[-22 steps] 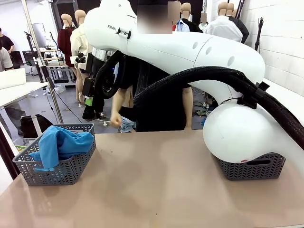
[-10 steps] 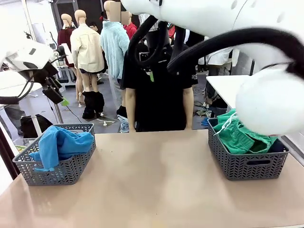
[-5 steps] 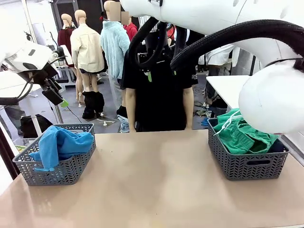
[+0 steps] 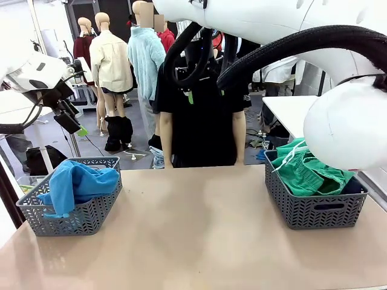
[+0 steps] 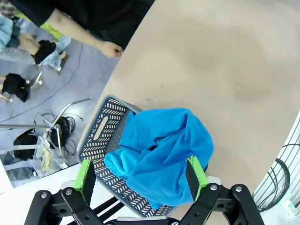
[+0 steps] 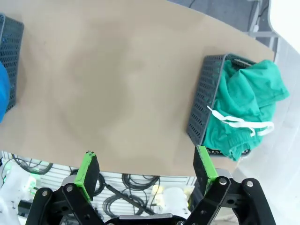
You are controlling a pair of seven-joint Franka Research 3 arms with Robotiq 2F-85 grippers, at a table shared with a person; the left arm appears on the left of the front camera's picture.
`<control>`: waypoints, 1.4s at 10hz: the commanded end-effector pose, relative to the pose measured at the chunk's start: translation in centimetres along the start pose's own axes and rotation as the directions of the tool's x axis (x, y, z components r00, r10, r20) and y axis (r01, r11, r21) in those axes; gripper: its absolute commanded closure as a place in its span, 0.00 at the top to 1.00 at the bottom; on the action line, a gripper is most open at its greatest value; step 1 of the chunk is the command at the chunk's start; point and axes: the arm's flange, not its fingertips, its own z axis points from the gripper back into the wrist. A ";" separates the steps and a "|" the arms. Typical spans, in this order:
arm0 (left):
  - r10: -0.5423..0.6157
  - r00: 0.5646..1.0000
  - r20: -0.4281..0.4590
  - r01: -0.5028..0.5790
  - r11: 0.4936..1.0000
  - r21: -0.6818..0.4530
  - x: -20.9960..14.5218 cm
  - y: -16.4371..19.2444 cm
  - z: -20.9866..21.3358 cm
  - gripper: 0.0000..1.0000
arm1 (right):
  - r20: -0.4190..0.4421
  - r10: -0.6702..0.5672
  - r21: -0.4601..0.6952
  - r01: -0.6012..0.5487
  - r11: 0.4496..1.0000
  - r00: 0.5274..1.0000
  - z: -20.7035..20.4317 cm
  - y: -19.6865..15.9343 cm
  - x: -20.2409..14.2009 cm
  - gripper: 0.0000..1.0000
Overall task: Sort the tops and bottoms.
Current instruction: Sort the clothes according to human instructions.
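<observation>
Both hands [image 5: 140,176] [image 6: 146,168] hang wide open, empty, above crumpled blue tops [image 5: 161,154] and green drawstring bottoms [image 6: 239,112]

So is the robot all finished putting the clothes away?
It looks finished. The blue tops sit in the left basket, and the green bottoms sit in the right basket. The left claw and right claw are open and hold nothing. No clothes lie on the table, so nothing seems left.
</observation>
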 end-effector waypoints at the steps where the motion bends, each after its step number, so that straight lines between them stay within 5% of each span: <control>1: -0.008 1.000 -0.003 0.008 1.000 0.014 0.0 0.3 0.0 1.00 | 0.006 0.008 0.008 -0.008 1.000 1.000 0.4 -0.1 0.4 1.00; 2: 0.000 1.000 0.000 0.000 1.000 0.000 0.0 0.0 0.0 1.00 | 0.000 0.000 0.000 0.000 1.000 1.000 0.0 0.0 0.0 1.00; 4: -0.066 0.997 -0.035 0.067 0.998 0.020 4.1 -2.5 -2.6 1.00 | 0.057 0.005 -0.005 -0.005 1.000 0.998 -2.2 -7.1 -6.6 1.00; 6: -0.118 0.982 -0.146 0.134 0.985 0.104 7.2 -5.3 -5.9 1.00 | 0.031 -0.030 0.082 0.027 0.996 0.999 -7.2 -12.3 -11.0 1.00; 7: -0.106 0.985 -0.133 0.119 0.988 0.095 7.8 -5.8 -6.8 1.00 | 0.036 0.004 0.175 -0.011 0.984 0.999 -10.0 -13.5 -12.8 1.00; 10: -0.034 0.992 -0.118 0.047 0.993 0.111 7.7 -6.0 -8.3 1.00 | 0.149 0.100 0.286 -0.139 0.948 0.984 -16.9 -13.6 -15.1 1.00; 14: 0.130 0.986 -0.104 -0.122 0.989 0.079 7.0 -4.6 -7.8 1.00 | 0.292 0.268 0.007 -0.283 0.959 0.918 -13.9 -9.8 -15.8 1.00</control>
